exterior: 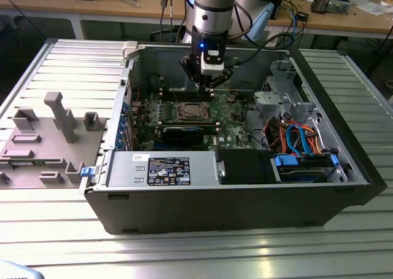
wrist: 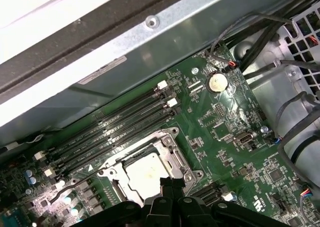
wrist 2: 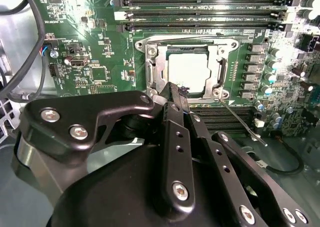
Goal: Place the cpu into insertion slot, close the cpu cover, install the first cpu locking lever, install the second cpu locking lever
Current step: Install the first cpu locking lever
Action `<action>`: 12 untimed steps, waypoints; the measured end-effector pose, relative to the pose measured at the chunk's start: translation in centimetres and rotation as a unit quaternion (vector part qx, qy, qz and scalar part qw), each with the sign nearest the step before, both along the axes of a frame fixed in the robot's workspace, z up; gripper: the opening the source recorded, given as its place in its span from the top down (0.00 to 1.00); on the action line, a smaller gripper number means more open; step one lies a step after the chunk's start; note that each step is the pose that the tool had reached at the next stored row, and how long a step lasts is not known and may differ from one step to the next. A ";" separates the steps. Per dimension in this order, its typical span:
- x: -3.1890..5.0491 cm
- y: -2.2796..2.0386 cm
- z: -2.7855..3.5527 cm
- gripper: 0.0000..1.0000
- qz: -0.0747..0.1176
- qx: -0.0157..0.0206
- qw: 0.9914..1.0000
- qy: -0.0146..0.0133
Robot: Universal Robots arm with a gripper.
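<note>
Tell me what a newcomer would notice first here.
First is the open computer case on the ribbed metal table, with the arm's gripper reaching down into it over the green motherboard. In the second wrist view, the shiny-topped cpu sits framed by the cpu cover, just ahead of the gripper's tips. A thin lever angles away from the cover's corner.

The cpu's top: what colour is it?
The cpu is pale silver-grey, best seen in the second wrist view.
</note>
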State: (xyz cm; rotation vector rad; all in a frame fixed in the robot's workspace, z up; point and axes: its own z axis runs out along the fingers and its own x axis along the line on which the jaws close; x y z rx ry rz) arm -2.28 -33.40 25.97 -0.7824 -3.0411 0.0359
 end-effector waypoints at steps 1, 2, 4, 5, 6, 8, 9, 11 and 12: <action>0.00 0.00 0.00 0.89 0.003 0.000 1.000 0.000; 0.00 0.00 0.00 0.89 0.007 0.000 1.000 0.000; 0.00 0.00 0.00 0.89 0.015 0.000 1.000 0.000; 0.00 0.00 0.00 0.89 0.018 0.000 1.000 0.000; 0.00 0.01 -0.01 0.89 0.020 0.000 1.000 0.000; 0.00 0.00 0.00 0.89 0.028 0.001 1.000 0.000; 0.00 0.00 0.00 0.89 0.031 0.001 1.000 0.000; 0.00 0.00 0.00 0.89 0.039 0.001 0.999 0.000; 0.00 0.00 0.00 0.89 0.041 0.001 0.999 0.000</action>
